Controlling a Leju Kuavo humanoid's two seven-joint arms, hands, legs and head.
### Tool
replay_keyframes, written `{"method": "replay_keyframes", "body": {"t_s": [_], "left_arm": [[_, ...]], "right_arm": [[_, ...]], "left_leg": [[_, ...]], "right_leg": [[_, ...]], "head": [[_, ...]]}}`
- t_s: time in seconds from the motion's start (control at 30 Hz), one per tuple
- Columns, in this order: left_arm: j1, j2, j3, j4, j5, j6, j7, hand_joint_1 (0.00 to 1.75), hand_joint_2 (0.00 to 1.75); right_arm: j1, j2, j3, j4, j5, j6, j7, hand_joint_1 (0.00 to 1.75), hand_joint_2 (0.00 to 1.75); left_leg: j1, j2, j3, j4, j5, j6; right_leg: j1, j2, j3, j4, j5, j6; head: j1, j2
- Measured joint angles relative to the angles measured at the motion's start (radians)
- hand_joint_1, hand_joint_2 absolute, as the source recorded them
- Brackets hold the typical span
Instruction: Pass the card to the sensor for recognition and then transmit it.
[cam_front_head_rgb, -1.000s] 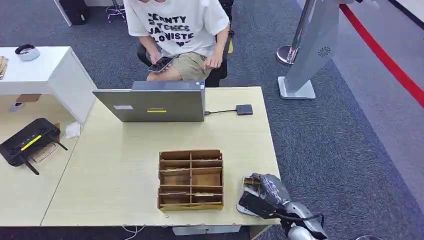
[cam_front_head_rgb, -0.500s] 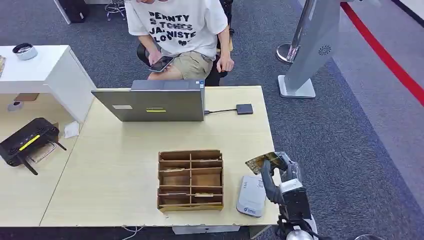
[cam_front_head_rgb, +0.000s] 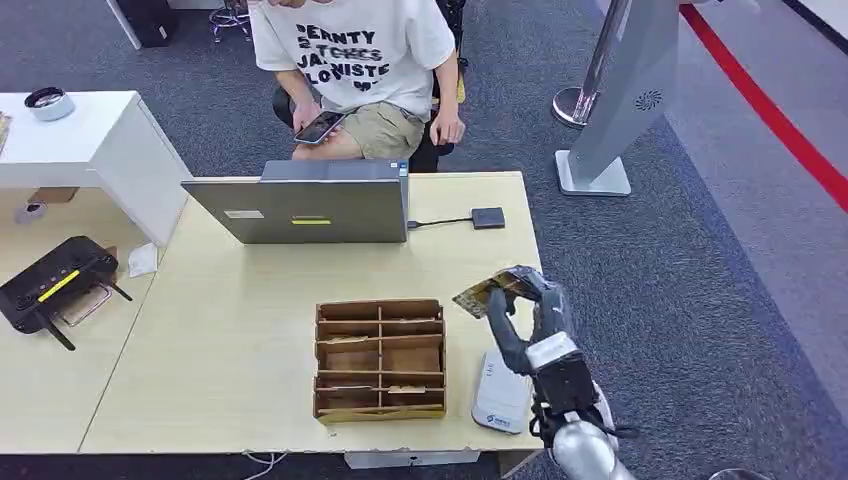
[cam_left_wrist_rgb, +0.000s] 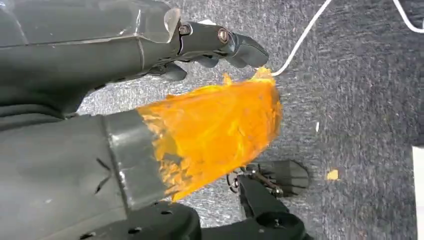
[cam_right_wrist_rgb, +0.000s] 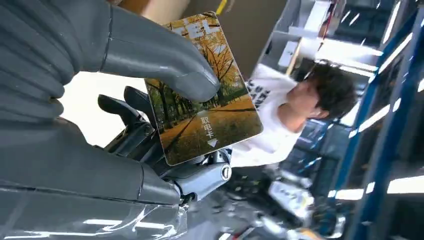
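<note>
The right hand (cam_front_head_rgb: 528, 318) pinches the card (cam_front_head_rgb: 487, 290) by one end between thumb and fingers, raised above the bench (cam_front_head_rgb: 230, 350), over the white card sensor (cam_front_head_rgb: 500, 392) beside the cardboard organiser (cam_front_head_rgb: 381, 359). The card looks thin, stiff, light and glossy, so likely slippery; a grip well onto its faces seems safer. The left hand (cam_left_wrist_rgb: 90, 125) is lowered over the carpet, empty.

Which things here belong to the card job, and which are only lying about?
Job:
right hand, holding the card
sensor, the pale reader on the table
person seated across

Lying about:
laptop
wooden organizer
black remote controller
</note>
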Motion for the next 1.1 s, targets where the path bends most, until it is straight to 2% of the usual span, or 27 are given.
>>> {"method": "replay_keyframes", "body": {"t_s": [0.17,0.3,0.43,0.6,0.87,0.97,1.1], "left_arm": [[-0.016,0.0,-0.012,0.0,-0.02,-0.019,0.019,0.0,0.0],[-0.023,0.0,-0.016,0.0,-0.027,-0.023,0.027,0.0,0.0],[-0.033,-0.001,-0.037,0.0,-0.049,-0.052,0.05,0.0,0.0],[-0.048,-0.005,-0.07,0.0,-0.067,-0.104,0.092,0.0,0.0],[-0.05,-0.006,-0.092,0.0,-0.069,-0.11,0.1,0.0,0.0],[-0.051,-0.006,-0.103,0.0,-0.071,-0.153,0.126,0.0,0.0],[-0.054,-0.007,-0.116,0.0,-0.074,-0.21,0.167,0.0,0.0]], "right_arm": [[-0.169,0.023,0.08,0.096,0.1,-0.015,0.051,1.75,1.75],[-0.248,0.042,0.114,0.15,0.142,-0.034,0.067,1.75,1.75],[-0.359,0.073,0.156,0.248,0.27,-0.086,0.134,1.75,1.75],[-0.502,0.13,0.2,0.445,0.445,-0.124,0.212,1.75,1.75],[-0.566,0.169,0.223,0.584,0.473,-0.14,0.22,1.75,1.75],[-0.593,0.177,0.237,0.634,0.574,-0.156,0.268,1.75,1.75],[-0.638,0.203,0.252,0.764,0.742,-0.215,0.322,1.75,1.75]], "left_leg": [[0.0,0.0,0.0,0.0,0.002,0.0],[0.0,-0.001,-0.001,0.0,0.002,0.0],[0.0,0.0,-0.001,0.0,0.002,0.0],[0.0,-0.001,-0.001,0.0,0.004,0.0],[0.0,-0.001,-0.002,0.0,0.003,0.0],[0.0,-0.001,-0.002,0.0,0.003,0.0],[0.0,-0.001,-0.002,0.0,0.004,0.0]], "right_leg": [[0.0,0.0,0.0,0.0,0.001,0.0],[0.0,-0.001,0.0,0.001,0.001,0.0],[0.0,0.0,-0.001,0.001,0.001,0.0],[0.0,-0.001,-0.001,0.001,0.001,0.0],[0.0,-0.001,-0.002,0.001,0.001,0.0],[0.0,-0.001,-0.002,0.001,0.001,0.0],[0.0,-0.001,-0.002,0.001,0.001,0.0]], "head": [[0.0,0.0],[0.0,0.0],[0.0,0.0],[0.0,0.0],[0.0,0.0],[0.0,0.0],[0.0,0.0]]}}
